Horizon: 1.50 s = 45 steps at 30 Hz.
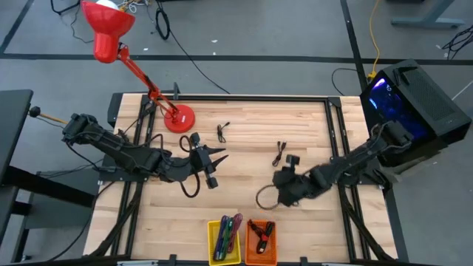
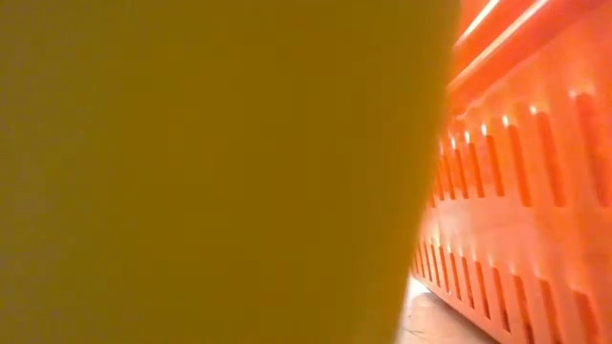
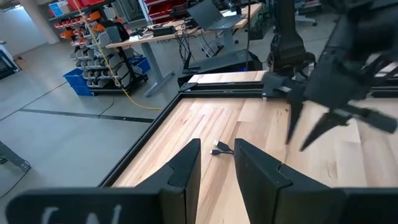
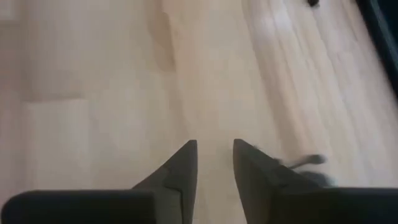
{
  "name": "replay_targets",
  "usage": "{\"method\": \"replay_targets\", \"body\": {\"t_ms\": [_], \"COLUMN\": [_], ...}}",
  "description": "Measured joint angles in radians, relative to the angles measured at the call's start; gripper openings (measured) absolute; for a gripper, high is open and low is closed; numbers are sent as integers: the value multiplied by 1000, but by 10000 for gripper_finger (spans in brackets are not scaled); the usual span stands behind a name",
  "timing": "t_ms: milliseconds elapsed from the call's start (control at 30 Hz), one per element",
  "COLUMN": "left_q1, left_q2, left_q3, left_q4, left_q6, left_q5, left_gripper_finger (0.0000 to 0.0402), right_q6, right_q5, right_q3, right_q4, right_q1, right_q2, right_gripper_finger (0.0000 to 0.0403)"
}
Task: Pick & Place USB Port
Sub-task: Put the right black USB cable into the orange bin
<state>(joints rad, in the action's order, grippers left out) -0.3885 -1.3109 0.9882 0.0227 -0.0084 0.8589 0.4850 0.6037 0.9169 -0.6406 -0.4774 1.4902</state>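
Two small black USB cables lie flat on the wooden table: one (image 1: pixel 222 132) toward the far side, one (image 1: pixel 279 154) near the middle. My left gripper (image 1: pixel 217 157) is open a narrow gap and points toward the table's right at the middle cable (image 3: pixel 221 150), well short of it. My right gripper (image 1: pixel 280 181) hangs just on the near side of that cable, also open a narrow gap (image 4: pixel 214 148). In the right wrist view the blurred cable (image 4: pixel 306 161) lies beside one finger. In the left wrist view the right gripper (image 3: pixel 300 129) shows above the table.
A yellow bin (image 1: pixel 211 241) and an orange bin (image 1: pixel 276 250) stand at the near edge, each holding small items; they fill the low view (image 2: pixel 191 172). A red desk lamp's base (image 1: pixel 179 118) sits far left. A computer case (image 1: pixel 414 96) stands beyond the right edge.
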Motion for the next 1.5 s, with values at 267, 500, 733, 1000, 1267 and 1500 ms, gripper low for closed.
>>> {"method": "replay_targets", "body": {"t_ms": [267,500,733,1000,1267,1500], "left_q1": [6,6,6,6,26,53], "left_q2": [0,0,0,0,0,0], "left_q3": [0,0,0,0,0,0], "left_q4": [-2,-22,-29,-36,-36,-36], "left_q6": [1,-4,-6,-6,-7,-7], "left_q5": [0,0,0,0,-1,-59], "left_gripper_finger": [103,103,103,103,103,103], "right_q6": [-244,-355,-412,-442,-465,-403], "right_q5": [-168,-259,-291,-335,-335,-388], "right_q3": [0,0,-73,-193,-249,-326], "right_q4": [-71,-85,4,199,270,402], "right_q1": [202,313,379,434,463,462], "right_q2": [0,0,0,1,1,-2], "right_gripper_finger": [134,179,211,228,224,174]}}
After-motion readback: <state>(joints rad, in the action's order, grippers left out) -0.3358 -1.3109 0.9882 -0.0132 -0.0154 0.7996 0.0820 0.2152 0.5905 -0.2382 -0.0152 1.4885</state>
